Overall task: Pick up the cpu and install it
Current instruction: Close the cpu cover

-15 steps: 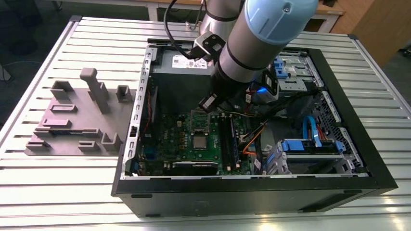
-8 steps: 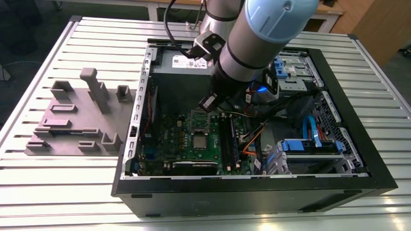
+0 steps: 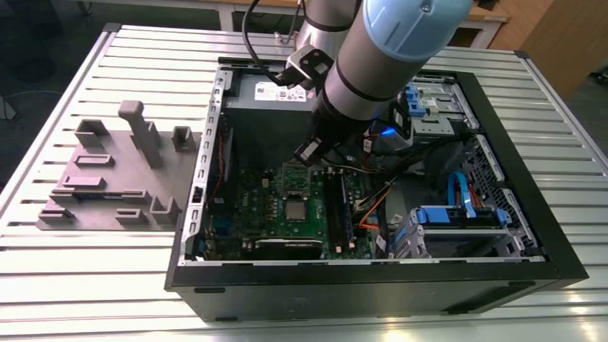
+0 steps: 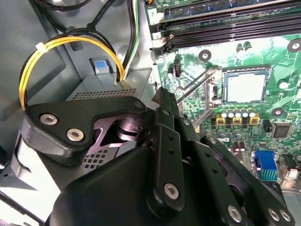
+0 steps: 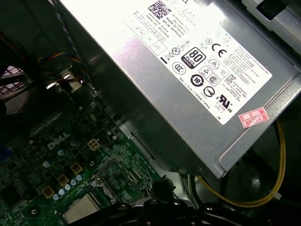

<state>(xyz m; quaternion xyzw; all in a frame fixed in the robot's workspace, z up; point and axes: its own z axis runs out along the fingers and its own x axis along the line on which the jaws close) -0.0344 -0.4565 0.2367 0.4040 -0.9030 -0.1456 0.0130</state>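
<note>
While arm hides hand (image 3: 318, 158), cpu (image 3: 296, 209) seated — socketed.

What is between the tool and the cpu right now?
Nothing visible. The cpu lies bare in its socket on the motherboard, its metal top uncovered. The tool hangs above the board; in the exterior view the cpu lies a little nearer the camera than the tool, with open space between.

White marked label (image 5: 207, 56), red sticker (image 5: 252, 117), on power supply (image 5: 155, 117)
</note>
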